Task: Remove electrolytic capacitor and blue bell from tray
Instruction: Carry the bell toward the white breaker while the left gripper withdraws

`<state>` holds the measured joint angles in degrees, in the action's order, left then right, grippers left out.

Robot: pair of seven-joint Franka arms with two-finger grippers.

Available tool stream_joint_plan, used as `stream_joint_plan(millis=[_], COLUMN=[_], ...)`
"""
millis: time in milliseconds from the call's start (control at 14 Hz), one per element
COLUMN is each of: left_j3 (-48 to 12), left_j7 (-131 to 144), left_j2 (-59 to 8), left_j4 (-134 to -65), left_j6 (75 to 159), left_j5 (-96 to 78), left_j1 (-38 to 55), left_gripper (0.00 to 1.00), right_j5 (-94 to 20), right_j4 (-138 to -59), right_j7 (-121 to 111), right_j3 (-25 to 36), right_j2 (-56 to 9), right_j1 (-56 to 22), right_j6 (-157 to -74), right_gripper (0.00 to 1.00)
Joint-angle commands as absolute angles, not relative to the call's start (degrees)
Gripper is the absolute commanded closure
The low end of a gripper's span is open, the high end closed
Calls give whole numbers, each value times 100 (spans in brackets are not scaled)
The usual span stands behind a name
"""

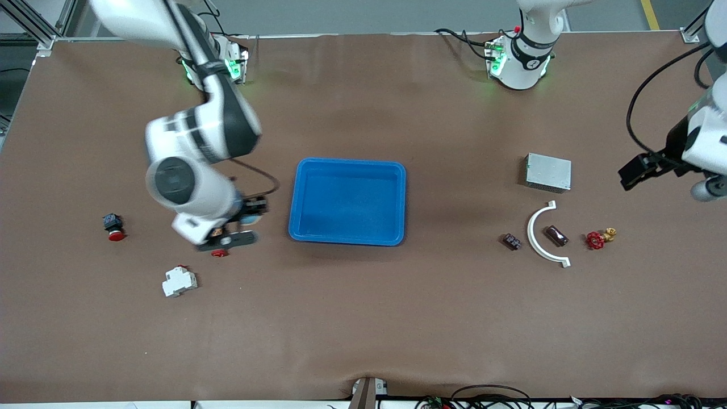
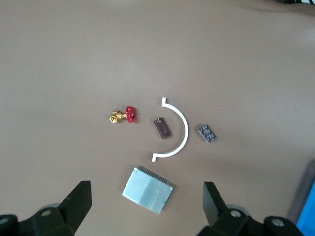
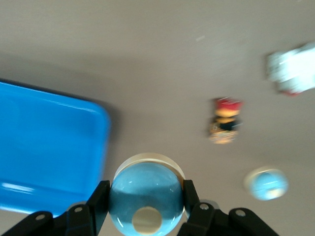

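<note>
Step in hand: the blue bell (image 3: 146, 199) is carried by the right claw (image 1: 245, 222) over bare table (image 1: 352, 318) just beside the tray (image 1: 347, 201), toward the right arm's end; it is judged to be on its way to being set down.
Right claw: clamped on the blue bell, a finger (image 3: 98, 201) pressed to either side of the dome.
Doing it well: the bell is best lowered onto open table, kept apart from the red-capped part (image 3: 225, 120) and the small blue disc (image 3: 266, 184) seen nearby, before the grip is eased.
Left claw (image 2: 146, 206): fingers spread wide, nothing held; the arm waits above the grey metal box (image 1: 547, 172).
Tray: nothing is seen inside it; its blue floor is bare.
Capacitor: it cannot be picked out with certainty; a dark cylinder-like piece (image 1: 555, 236) lies inside the white curved bracket (image 1: 544, 234).
</note>
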<state>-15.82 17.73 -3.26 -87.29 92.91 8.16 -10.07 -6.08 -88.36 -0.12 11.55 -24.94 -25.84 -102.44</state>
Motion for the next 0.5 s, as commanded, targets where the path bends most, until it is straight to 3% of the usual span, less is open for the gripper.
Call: stream_joint_plan(millis=[0, 429], left_j3=[-829, -668], left_j7=[1416, 923], left_j2=[61, 343], left_j4=[-8877, -8833], left_j6=[8931, 8544], left_j5=[493, 413], left_j1=[-345, -343], left_gripper=[0, 0], right_j5=[-466, -352], right_j4=[-8728, -8719], right_j7=[-1480, -4383], right_j3=[1125, 1125], right_j2=[-2645, -3198], right_j1=[-1831, -660], right_j6=[-10204, -11213], right_gripper=[96, 96])
